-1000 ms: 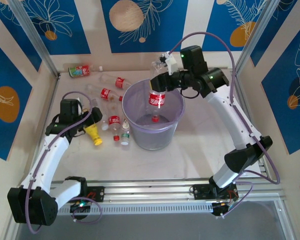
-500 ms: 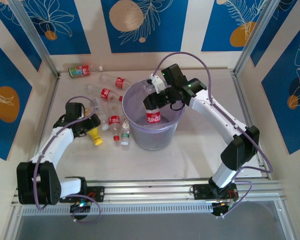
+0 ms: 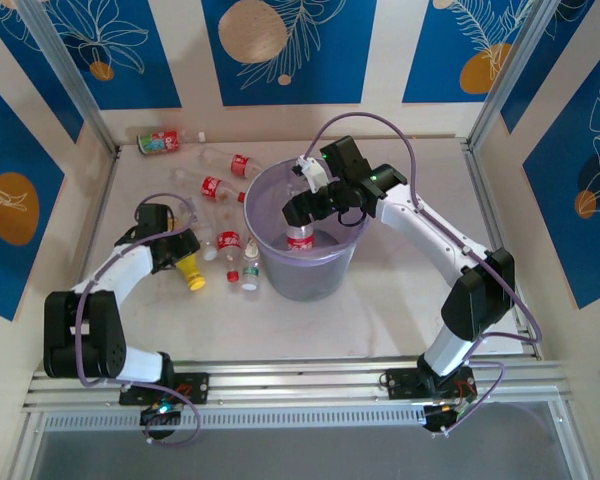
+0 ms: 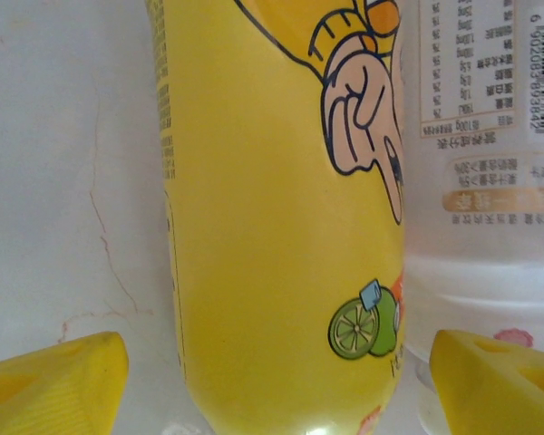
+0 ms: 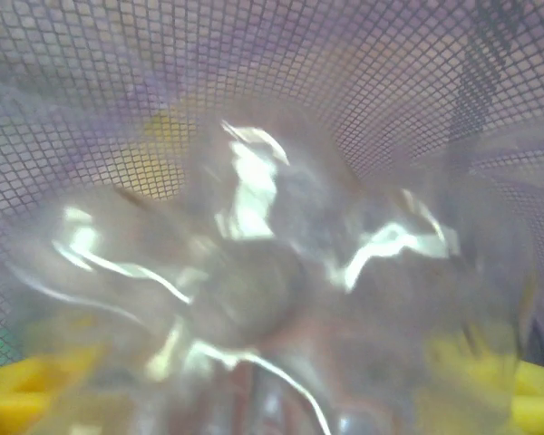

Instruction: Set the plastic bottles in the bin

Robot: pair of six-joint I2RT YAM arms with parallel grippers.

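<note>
Labels, far to near: red-green bottle (image 3: 160, 141) lies at far-left corner of table (image 3: 410, 290), print too small to read. Two red-label bottles (image 3: 212, 187) lie just behind-left of bin (image 3: 302, 282), white script not legible. Upright bottle (image 3: 229, 242), also red-labelled, stands by bin's left wall, w/ green-label bottle (image 3: 250, 272) just in front.

Yellow bottle (image 4: 281, 227): cartoon hand pointing down, lime-slice pic, fine print down one side, unreadable. White bottle (image 4: 490, 181) is just beside it: barcode starting "6 902083", panel of small print.

L gripper (image 3: 182, 250): fingers (image 4: 59, 381) apart, one on each side of yellow bottle, gap on both sides, nothing gripped.

Bin: translucent purple, holds binned bottle (image 3: 300, 240), red label, near middle. R gripper (image 3: 296, 212) reaches inside rim, just above it. Right wrist view shows a clear bottle base, blurred, between yellow fingertips (image 5: 23, 394), w/ mesh-patterned wall behind. Possibly loose; can't tell if clamped or not.
</note>
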